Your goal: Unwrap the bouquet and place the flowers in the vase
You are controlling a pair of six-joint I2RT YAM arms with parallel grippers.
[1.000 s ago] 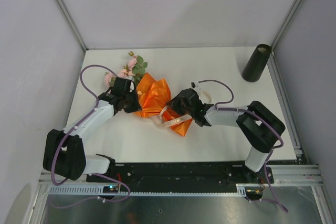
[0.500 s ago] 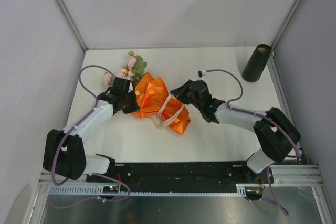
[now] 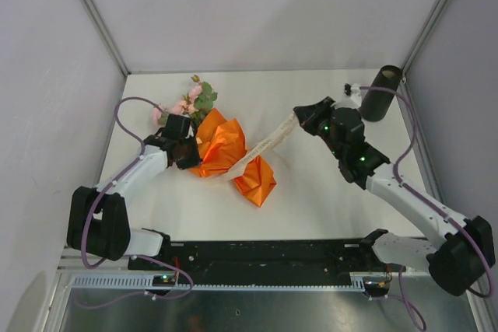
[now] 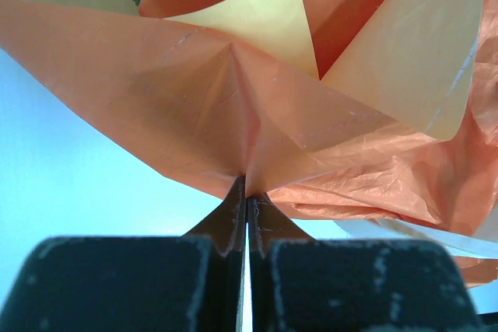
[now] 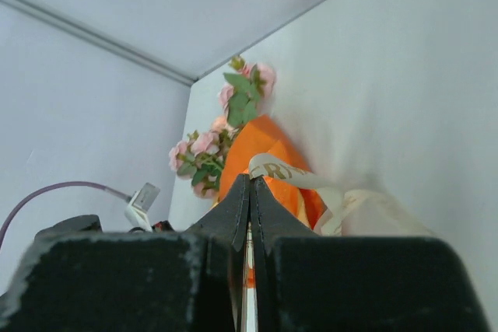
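The bouquet lies left of the table's middle, its orange-yellow paper (image 3: 222,149) crumpled. The pink flowers (image 3: 194,101) with green leaves stick out of its far end. My left gripper (image 3: 194,156) is shut on a fold of the paper (image 4: 233,106), pinched at the fingertips (image 4: 247,186). My right gripper (image 3: 298,117) is shut on the cream ribbon (image 3: 264,145), which runs taut from the bundle up to it. The right wrist view shows the ribbon (image 5: 282,171) leaving my closed tips (image 5: 250,181), with the flowers (image 5: 204,147) behind. The black vase (image 3: 380,92) stands upright at the far right.
Metal frame posts and grey walls enclose the table (image 3: 327,192). The right arm's cable loops close to the vase. The left arm's purple cable (image 3: 128,106) arcs over the table's left edge.
My right gripper shut on the ribbon and pulled it up and to the right, toward the vase, drawing it out straight. The paper's lower tail shifted left. The left gripper held its grip.
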